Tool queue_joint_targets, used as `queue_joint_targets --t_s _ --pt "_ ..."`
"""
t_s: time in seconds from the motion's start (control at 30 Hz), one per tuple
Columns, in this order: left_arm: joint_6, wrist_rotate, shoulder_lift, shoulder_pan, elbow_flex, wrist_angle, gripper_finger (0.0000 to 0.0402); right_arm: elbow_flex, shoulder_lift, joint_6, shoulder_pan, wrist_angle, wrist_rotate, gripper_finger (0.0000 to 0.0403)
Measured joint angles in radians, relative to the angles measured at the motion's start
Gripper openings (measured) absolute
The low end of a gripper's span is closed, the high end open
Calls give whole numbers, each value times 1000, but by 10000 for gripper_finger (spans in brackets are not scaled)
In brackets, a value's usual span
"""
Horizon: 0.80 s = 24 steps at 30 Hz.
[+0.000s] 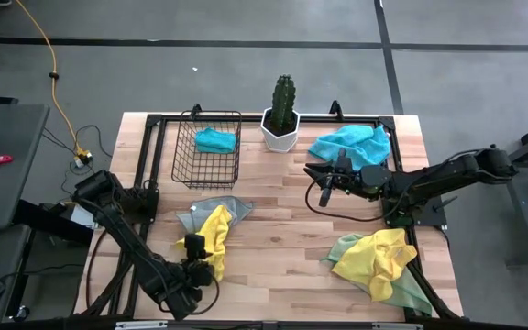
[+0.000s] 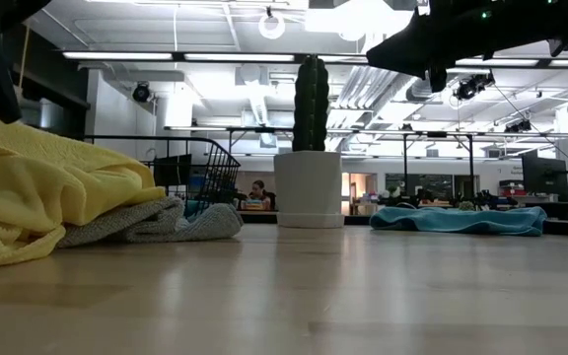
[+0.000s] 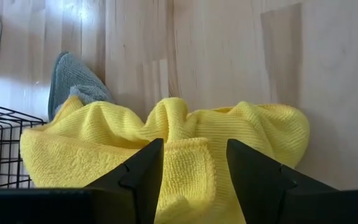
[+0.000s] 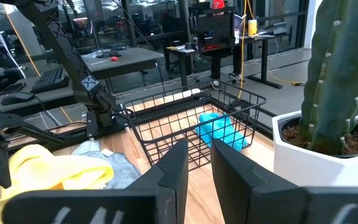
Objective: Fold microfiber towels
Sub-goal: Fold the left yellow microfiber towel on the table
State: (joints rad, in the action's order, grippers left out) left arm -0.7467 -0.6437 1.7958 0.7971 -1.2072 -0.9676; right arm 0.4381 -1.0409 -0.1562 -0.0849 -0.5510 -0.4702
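The left gripper (image 1: 200, 246) is low over the yellow microfiber towel (image 1: 215, 235) near the table's front left, its two fingers (image 3: 143, 173) spread with a raised fold of the yellow cloth between them; whether they are pinching that fold or only straddling it cannot be told. That placement reads as going for an edge to lift or turn over, since the towel lies bunched on a grey towel (image 1: 194, 216) rather than flat. The right gripper (image 1: 324, 184) hangs in the air near the middle of the table, empty, its fingers (image 4: 173, 174) drawn close with only a narrow gap, apparently waiting. Other towels sit apart: a turquoise one (image 1: 352, 143) at the back right, a yellow and pale green heap (image 1: 379, 262) at the front right, and a blue one (image 1: 215, 140) inside the wire basket (image 1: 181, 158) beside the potted cactus (image 1: 283, 110). From the low view, the yellow mound hides only part of the grey towel, and the left gripper's tips are out of frame.
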Motion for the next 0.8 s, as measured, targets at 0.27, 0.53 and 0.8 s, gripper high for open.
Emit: queue_joint_targets --t_s 0.27,0.53,0.8 --pt "57 33 69 -5 0 9 168 0 0 0 0 0 0 60" --pt "43 -35 96 -1 -31 -6 168 0 0 0 0 0 -18 60" --pt "10 -17 96 -2 -55 -41 168 0 0 0 0 0 -18 60"
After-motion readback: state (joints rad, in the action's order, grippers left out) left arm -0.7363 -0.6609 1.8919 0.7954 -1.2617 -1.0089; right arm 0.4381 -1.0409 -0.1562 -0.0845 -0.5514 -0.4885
